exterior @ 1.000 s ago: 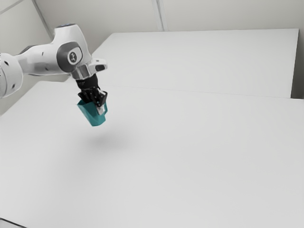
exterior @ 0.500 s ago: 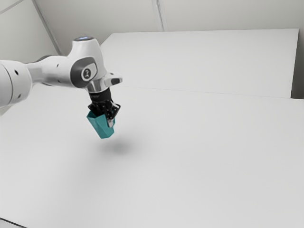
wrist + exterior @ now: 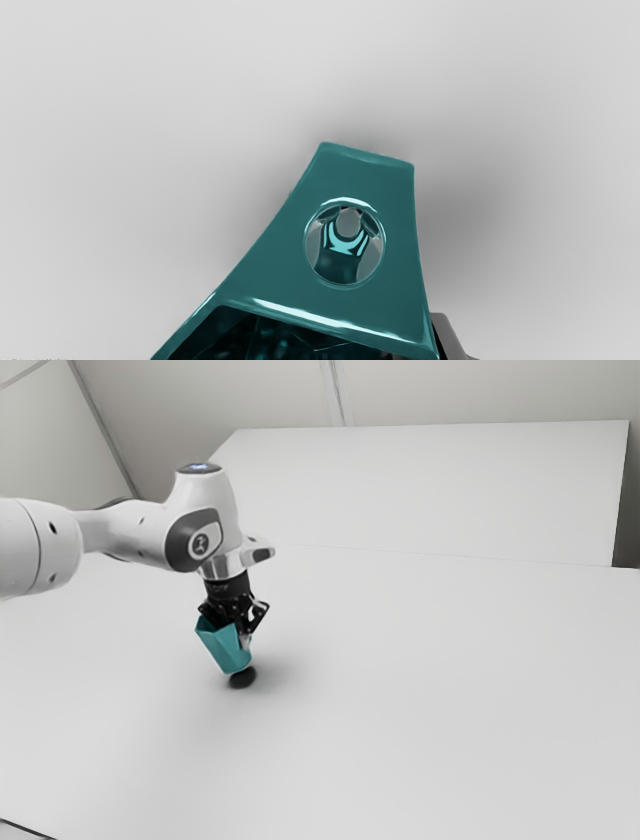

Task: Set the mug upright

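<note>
The teal mug (image 3: pixel 222 647) hangs tilted in my gripper (image 3: pixel 241 632) in the exterior view, its open end up toward the view's left and its base down toward the right. Its base is low, close above a dark shadow on the table; contact with the table cannot be told. In the wrist view the mug (image 3: pixel 365 180) shows a side wall with a round hole, and its dark opening lies nearest the hand. My gripper (image 3: pixel 425 347) is shut on the mug by its wall near the rim, one finger outside it; the other finger is mostly hidden by the mug.
A wide white table (image 3: pixel 430 690) extends under the arm, with a raised white panel or surface (image 3: pixel 430 490) behind it. A thin dark line or cable (image 3: pixel 28 829) lies at the exterior view's lower left corner.
My hand has carried the mug down and toward the exterior view's right. The shadow beneath it has become smaller, darker and closer to the base. The mug remains tilted.
</note>
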Available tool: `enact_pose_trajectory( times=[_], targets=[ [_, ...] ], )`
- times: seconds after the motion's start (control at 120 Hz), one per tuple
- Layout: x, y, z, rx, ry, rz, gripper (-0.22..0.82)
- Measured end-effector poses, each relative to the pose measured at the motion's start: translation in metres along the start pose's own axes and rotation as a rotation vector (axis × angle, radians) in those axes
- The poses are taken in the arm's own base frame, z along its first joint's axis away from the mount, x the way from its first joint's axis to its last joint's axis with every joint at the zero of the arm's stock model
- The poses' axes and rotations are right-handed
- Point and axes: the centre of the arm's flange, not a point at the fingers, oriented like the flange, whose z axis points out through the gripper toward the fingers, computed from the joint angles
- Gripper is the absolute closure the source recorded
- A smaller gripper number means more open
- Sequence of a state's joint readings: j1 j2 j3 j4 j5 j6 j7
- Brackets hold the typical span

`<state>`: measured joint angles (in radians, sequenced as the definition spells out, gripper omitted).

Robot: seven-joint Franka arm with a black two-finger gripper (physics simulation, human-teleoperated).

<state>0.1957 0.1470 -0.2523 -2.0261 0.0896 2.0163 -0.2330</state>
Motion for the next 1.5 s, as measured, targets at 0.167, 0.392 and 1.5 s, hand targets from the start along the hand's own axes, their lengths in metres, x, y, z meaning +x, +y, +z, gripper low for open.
enact_pose_trajectory(
  times=[0.167, 0.392, 1.5],
  targets=[
    [0.000, 0.003, 0.013, 0.012, -0.002, -0.034, 0.78],
    [0.001, 0.005, 0.025, 0.013, 0.001, -0.079, 0.78],
    [-0.028, -0.014, -0.223, -0.037, 0.142, -0.044, 0.01]
  ],
)
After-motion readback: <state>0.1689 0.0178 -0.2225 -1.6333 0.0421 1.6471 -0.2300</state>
